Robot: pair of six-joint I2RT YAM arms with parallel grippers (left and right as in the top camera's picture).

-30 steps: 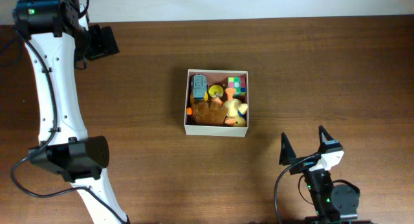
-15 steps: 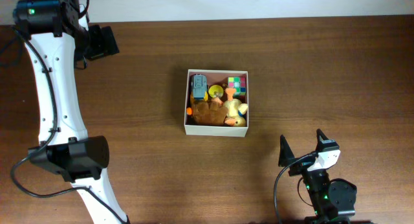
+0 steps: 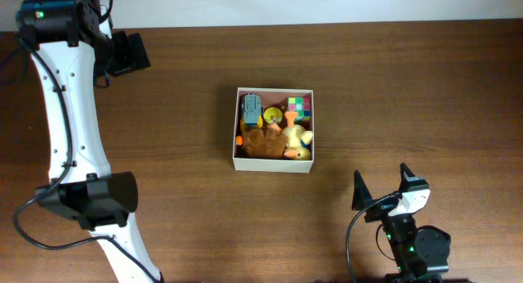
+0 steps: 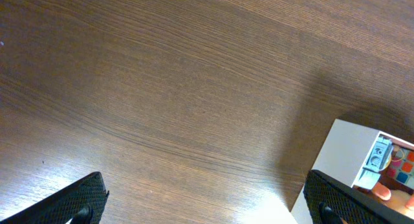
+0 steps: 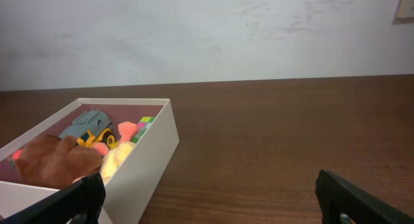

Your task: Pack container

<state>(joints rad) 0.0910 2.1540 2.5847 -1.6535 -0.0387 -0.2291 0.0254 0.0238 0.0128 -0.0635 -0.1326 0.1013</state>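
White container [image 3: 274, 163], packed with toys [image 3: 263, 141], sits mid-frame; my left gripper [image 4: 207, 203] upper left and right gripper [image 3: 382, 172] lower right both hang released.

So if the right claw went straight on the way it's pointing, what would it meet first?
Probably nothing close: the right claw faces bare table, and the container sits left of its line. How closely it would pass is hard to judge.
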